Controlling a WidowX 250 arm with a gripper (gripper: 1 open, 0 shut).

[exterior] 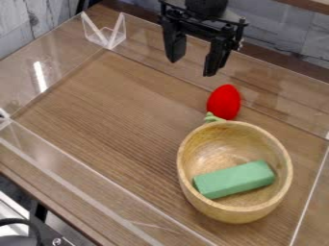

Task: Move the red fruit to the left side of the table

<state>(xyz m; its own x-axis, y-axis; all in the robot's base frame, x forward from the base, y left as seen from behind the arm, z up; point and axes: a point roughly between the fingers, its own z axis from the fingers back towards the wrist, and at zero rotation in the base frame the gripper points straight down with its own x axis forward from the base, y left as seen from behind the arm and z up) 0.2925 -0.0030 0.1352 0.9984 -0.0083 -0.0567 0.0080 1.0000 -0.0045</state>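
Note:
The red fruit (pixel 225 100) lies on the brown wood-grain table (pixel 103 125), right of centre and just behind the rim of the wooden bowl. Its green cap is barely visible at its lower left. My gripper (pixel 193 53) hangs above the far part of the table, up and to the left of the fruit and clear of it. Its dark fingers (pixel 215 60) point downward, spread apart, with nothing between them.
A round light wooden bowl (pixel 193 154) sits at the front right, with a green rectangular block (pixel 234 180) inside it. Clear acrylic walls (pixel 52 67) edge the tabletop on all sides. A clear bracket (pixel 106 34) stands at the back left corner.

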